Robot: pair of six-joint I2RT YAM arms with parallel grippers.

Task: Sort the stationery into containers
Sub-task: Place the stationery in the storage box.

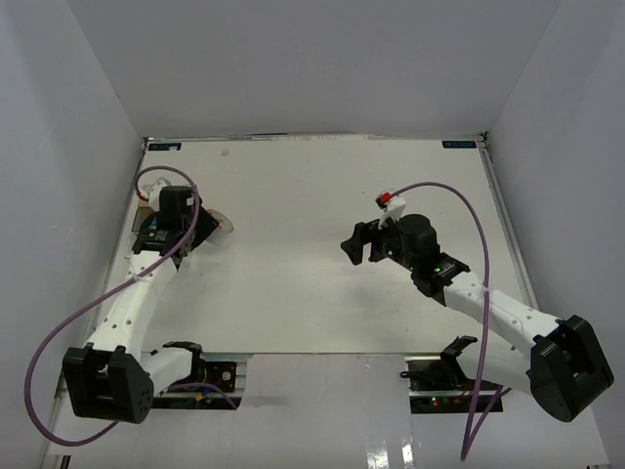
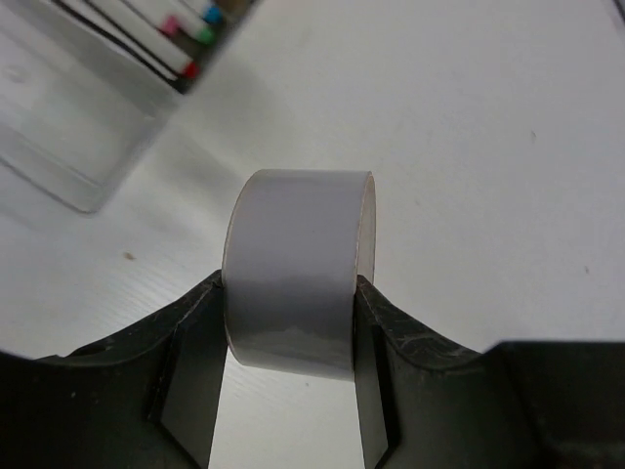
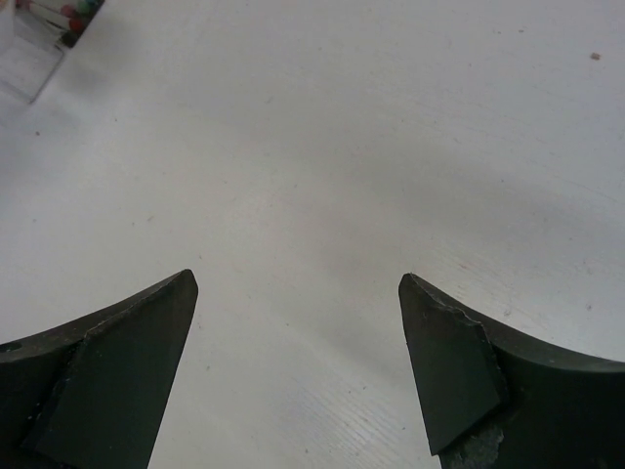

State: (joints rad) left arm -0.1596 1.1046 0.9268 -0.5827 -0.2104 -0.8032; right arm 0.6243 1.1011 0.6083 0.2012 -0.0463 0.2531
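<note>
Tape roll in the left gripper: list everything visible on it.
The tape roll is wide, pale grey and smooth, with a glossy sheen low on its curved face. A thin lighter edge shows on its right side; the core hole is hidden. Its curved face points at the wrist camera, and the black fingers of the left gripper pinch its flat sides. It is held clear of the white table.
</note>
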